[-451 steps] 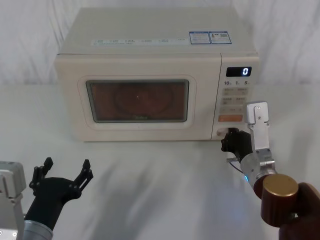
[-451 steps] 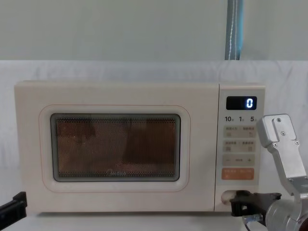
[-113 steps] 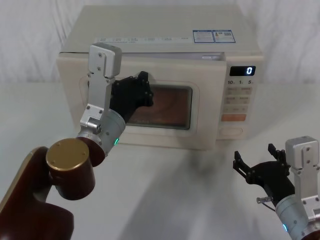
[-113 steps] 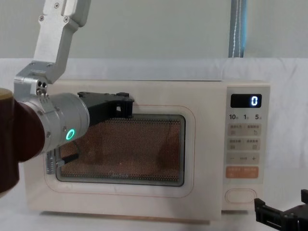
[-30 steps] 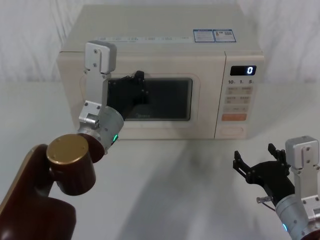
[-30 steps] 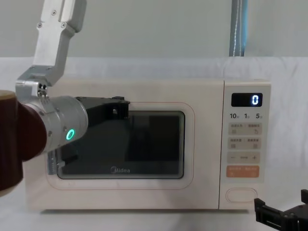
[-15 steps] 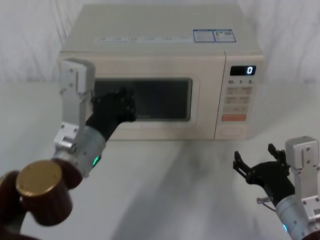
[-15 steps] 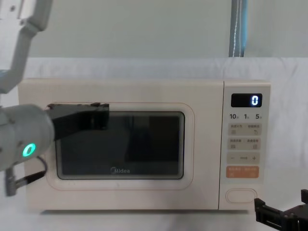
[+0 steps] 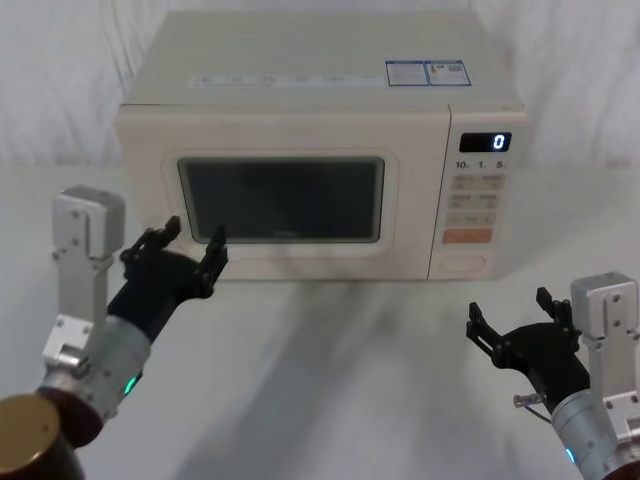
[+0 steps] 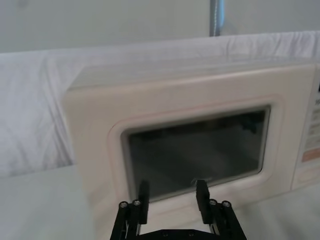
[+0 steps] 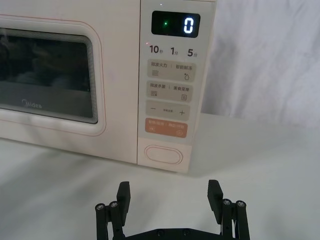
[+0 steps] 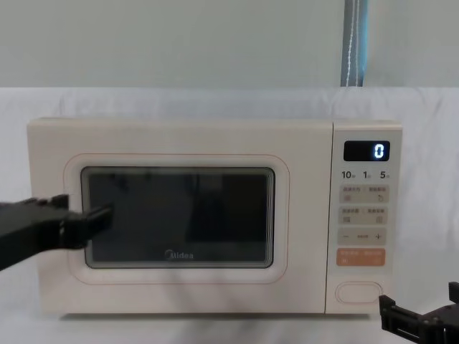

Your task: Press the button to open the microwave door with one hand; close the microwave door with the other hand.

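Microwave door (image 9: 280, 200): flush shut, facing me on the table (image 9: 340, 380). Button (image 9: 461, 262): low on the panel, untouched. My left gripper (image 9: 175, 258): spread, empty, just before the door. My right gripper (image 9: 512, 325): spread, idle. Task: apparently complete.

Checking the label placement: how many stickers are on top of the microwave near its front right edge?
2, side by side on the microwave top near the front right: the left sticker and the right sticker.
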